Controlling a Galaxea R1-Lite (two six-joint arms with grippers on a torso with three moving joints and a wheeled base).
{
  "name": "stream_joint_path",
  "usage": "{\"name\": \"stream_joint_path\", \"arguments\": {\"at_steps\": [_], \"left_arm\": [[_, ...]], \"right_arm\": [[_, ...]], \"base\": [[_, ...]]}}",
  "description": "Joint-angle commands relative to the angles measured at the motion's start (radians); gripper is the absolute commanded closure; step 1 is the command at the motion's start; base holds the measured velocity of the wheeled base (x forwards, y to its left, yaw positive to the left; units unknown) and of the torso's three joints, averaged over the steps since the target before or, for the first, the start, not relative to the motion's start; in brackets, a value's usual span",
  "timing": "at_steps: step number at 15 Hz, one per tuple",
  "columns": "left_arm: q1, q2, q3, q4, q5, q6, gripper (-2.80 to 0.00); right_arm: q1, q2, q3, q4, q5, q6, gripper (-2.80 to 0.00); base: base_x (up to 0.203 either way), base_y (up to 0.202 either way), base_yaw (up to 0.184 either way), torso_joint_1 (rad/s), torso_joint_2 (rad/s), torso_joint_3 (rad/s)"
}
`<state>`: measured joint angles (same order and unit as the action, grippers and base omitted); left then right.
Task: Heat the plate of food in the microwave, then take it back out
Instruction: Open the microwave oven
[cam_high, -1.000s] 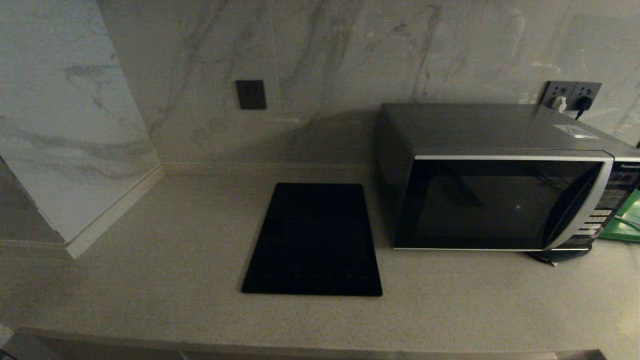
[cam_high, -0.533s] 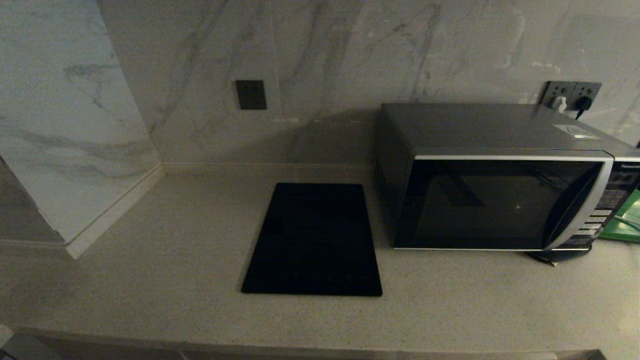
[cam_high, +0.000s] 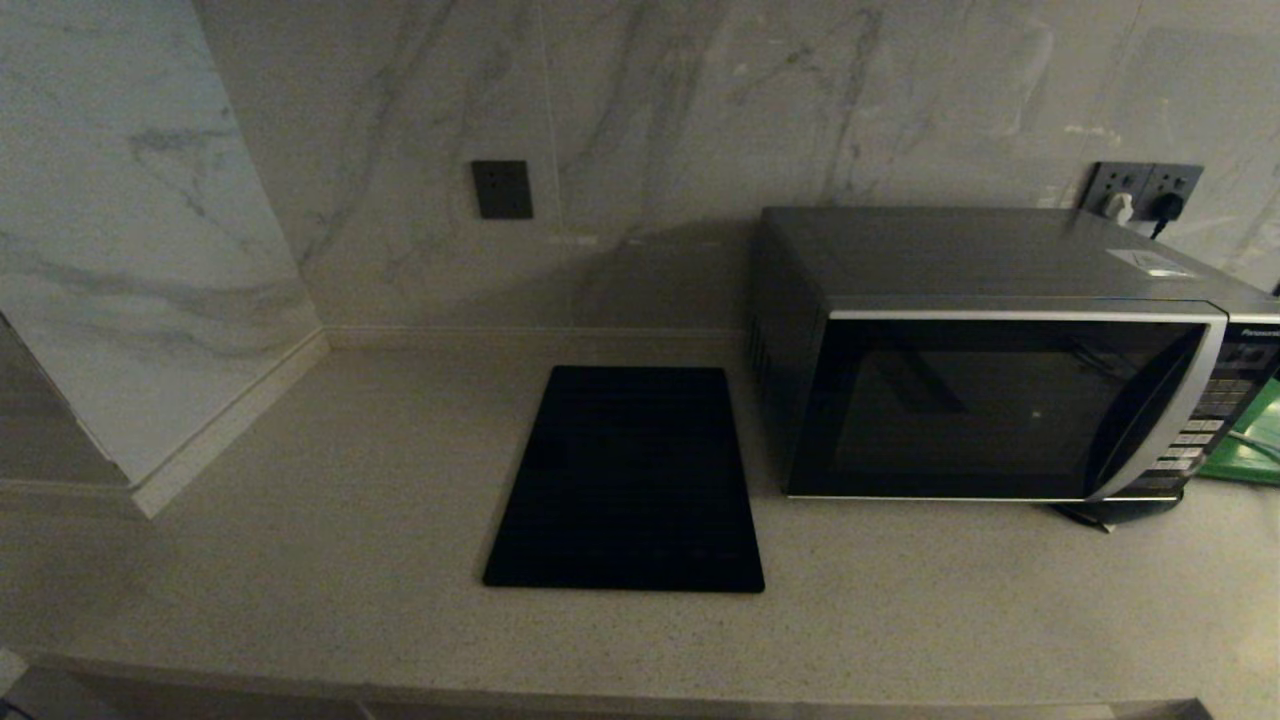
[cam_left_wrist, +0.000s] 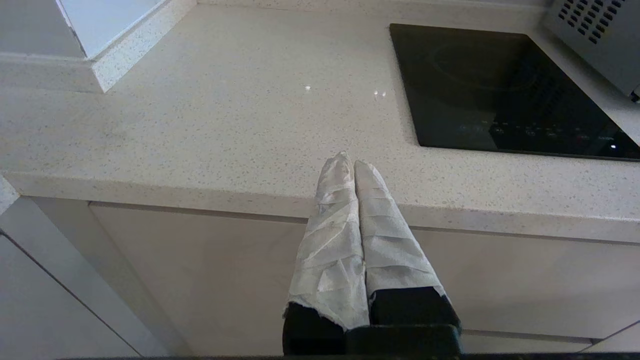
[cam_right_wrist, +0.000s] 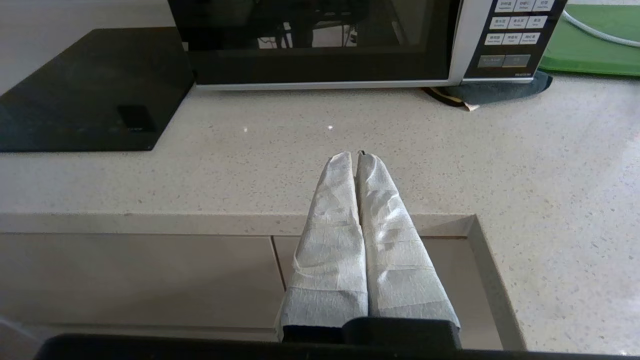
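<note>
Two hands wait low in front of the desk (cam_high: 300, 560) edge, each with its cloth-wrapped fingers pressed together and holding nothing: the left hand (cam_left_wrist: 354, 162) faces bare speckled stone beside the flat black cooktop (cam_high: 628, 480), the right hand (cam_right_wrist: 356, 155) points toward the microwave (cam_high: 1000, 400), so it looks the nearer arm for the door. That boxy dark grey oven stands at the desk's right, its glossy black glass door closed, its long axis running side to side, curved silver trim and button panel (cam_right_wrist: 512, 35) at the right end. No plate of food shows anywhere (possibly inside, possibly out of frame).
</note>
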<state>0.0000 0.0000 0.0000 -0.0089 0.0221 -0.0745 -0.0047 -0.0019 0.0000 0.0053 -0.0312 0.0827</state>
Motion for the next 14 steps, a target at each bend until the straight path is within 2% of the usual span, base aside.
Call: {"name": "stream_joint_path", "arguments": {"at_steps": [1, 3, 7, 9, 14], "left_arm": [[0.0, 0.001, 0.0, 0.0, 0.001, -0.001, 0.0], [0.0, 0.0, 0.0, 0.0, 0.001, -0.001, 0.0], [0.0, 0.0, 0.0, 0.0, 0.001, -0.001, 0.0], [0.0, 0.001, 0.0, 0.0, 0.001, -0.001, 0.0], [0.0, 0.001, 0.0, 0.0, 0.001, -0.001, 0.0]], "right_arm": [[0.0, 0.002, 0.002, 0.001, 0.001, -0.017, 0.0], [0.0, 0.002, 0.001, -0.001, -0.003, -0.022, 0.0], [0.0, 0.003, -0.028, 0.021, -0.02, 0.031, 0.0], [0.001, 0.052, -0.181, 0.084, -0.043, 0.061, 0.0], [0.015, 0.425, -0.604, 0.17, -0.133, 0.223, 0.0]], "base": [[0.0, 0.0, 0.0, 0.0, 0.0, 0.0], [0.0, 0.0, 0.0, 0.0, 0.0, 0.0], [0.0, 0.0, 0.0, 0.0, 0.0, 0.0], [0.0, 0.0, 0.0, 0.0, 0.0, 0.0], [0.0, 0.0, 0.0, 0.0, 0.0, 0.0]]}}
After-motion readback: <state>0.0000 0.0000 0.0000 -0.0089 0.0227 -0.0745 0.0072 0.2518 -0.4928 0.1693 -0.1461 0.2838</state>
